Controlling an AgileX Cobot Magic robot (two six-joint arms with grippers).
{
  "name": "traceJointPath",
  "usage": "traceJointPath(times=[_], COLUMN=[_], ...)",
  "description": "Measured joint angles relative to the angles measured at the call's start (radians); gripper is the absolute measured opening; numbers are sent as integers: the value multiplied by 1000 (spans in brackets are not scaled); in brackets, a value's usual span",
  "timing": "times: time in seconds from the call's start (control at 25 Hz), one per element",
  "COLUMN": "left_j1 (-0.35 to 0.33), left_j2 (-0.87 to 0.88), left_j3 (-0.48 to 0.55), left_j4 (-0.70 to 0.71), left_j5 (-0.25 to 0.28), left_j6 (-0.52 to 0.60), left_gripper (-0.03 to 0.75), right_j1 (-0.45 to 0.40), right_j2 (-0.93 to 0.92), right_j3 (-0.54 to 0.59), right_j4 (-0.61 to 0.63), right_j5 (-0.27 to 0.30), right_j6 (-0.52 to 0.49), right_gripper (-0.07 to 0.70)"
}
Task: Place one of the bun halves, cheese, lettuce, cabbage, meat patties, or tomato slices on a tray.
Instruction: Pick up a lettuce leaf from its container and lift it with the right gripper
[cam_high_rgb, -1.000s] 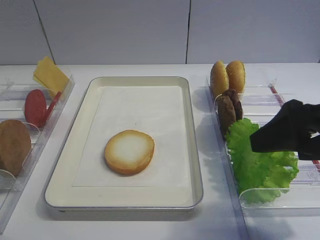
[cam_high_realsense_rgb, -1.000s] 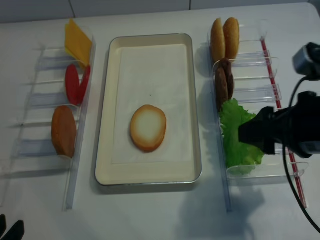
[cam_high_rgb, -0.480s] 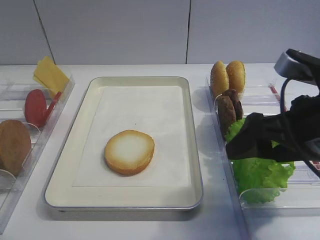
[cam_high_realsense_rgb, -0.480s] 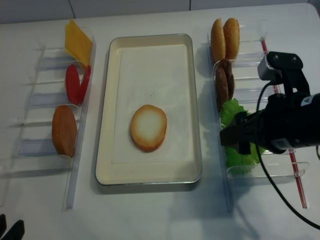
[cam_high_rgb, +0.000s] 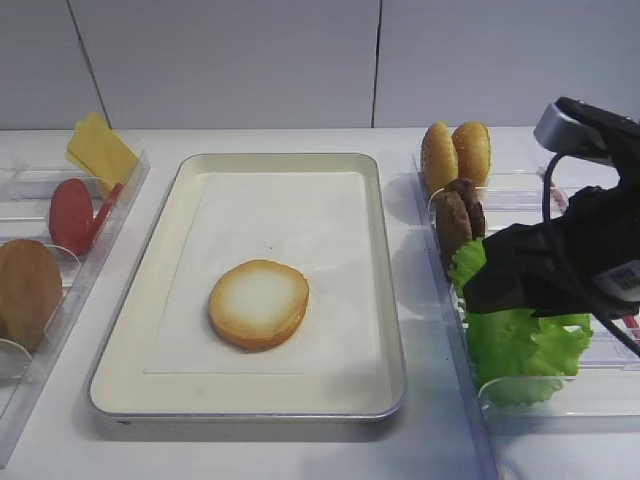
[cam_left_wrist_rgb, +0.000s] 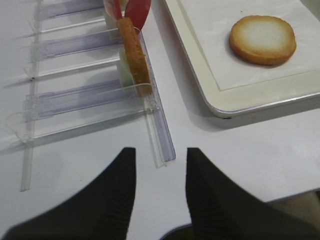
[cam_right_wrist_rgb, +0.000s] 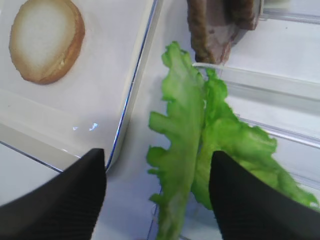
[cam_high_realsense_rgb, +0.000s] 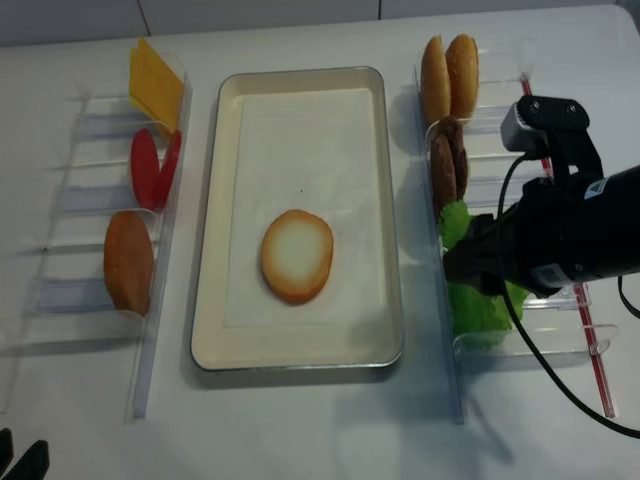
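My right gripper (cam_right_wrist_rgb: 157, 170) hangs open over the right rack, its two black fingers on either side of the front lettuce (cam_right_wrist_rgb: 182, 125) leaf, which stands on edge. The left finger is clear of the leaf; the right one lies against the leaves behind. From the high view the gripper covers only the upper part of the lettuce (cam_high_rgb: 520, 345). One bun half (cam_high_rgb: 259, 303) lies cut face up on the cream tray (cam_high_rgb: 135, 300). Meat patties (cam_high_rgb: 458, 218) and two more bun halves (cam_high_rgb: 455, 155) stand farther back in that rack. My left gripper (cam_left_wrist_rgb: 160, 185) is open over bare table.
The left clear rack (cam_high_rgb: 110, 215) holds cheese (cam_high_rgb: 100, 150), tomato slices (cam_high_rgb: 72, 213) and a brown bun half (cam_high_rgb: 25, 290). The tray's metal rim (cam_right_wrist_rgb: 132, 95) runs close beside the lettuce. The right rack's clear dividers (cam_right_wrist_rgb: 280, 132) cross behind the leaves.
My right gripper has come in from the right and settled over the lettuce, and its jaws have narrowed around the front leaf. The left arm and the food on the tray have not moved.
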Motion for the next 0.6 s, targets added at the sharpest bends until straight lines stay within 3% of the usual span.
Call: traceJointPath(times=[0.6], left_j1=[0], left_j2=[0], left_j3=[0], left_j4=[0], left_j5=[0], left_j6=[0], left_gripper=[234], right_j1=[0], right_j2=[4], right_j3=[-4], right_j4=[2], right_j5=[29], right_j6=[10], right_gripper=[70])
